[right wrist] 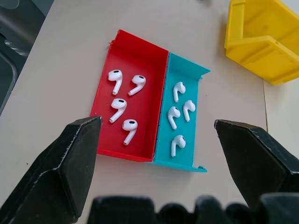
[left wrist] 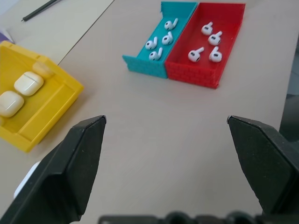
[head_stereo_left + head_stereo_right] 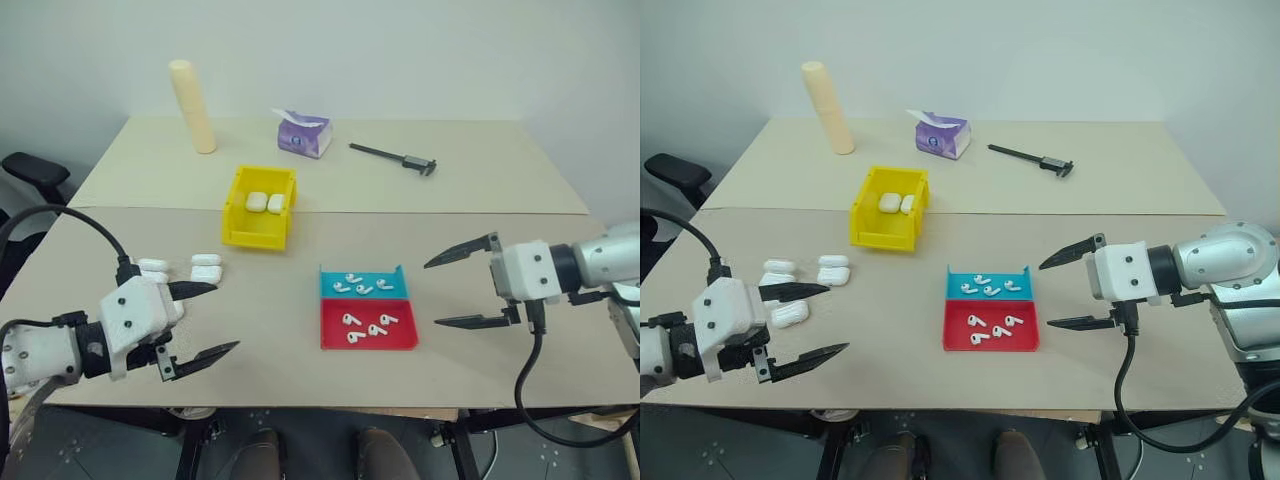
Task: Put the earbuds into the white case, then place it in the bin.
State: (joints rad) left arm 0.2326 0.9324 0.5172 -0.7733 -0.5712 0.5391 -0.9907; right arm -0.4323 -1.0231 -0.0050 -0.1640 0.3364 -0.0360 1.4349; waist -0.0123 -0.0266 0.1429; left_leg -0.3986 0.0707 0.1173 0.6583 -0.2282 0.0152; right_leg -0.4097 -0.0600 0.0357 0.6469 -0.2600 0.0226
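White earbuds (image 1: 125, 108) lie loose in the blue-and-red tray (image 3: 367, 325) between two wide-spread, empty claws, left claw (image 3: 203, 319) and right claw (image 3: 462, 287), cases (image 3: 800, 279) beside the left, so a coarse pinch could flick one off the desk (image 3: 280, 310).

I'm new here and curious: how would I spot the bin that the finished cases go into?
Start at the long beige table. Near its middle seam, beyond the shallow blue-and-red tray of tiny white earbuds, stands the bright yellow rectangular plastic bin. It alone has tall walls, and two glossy white rounded cases already lie inside.
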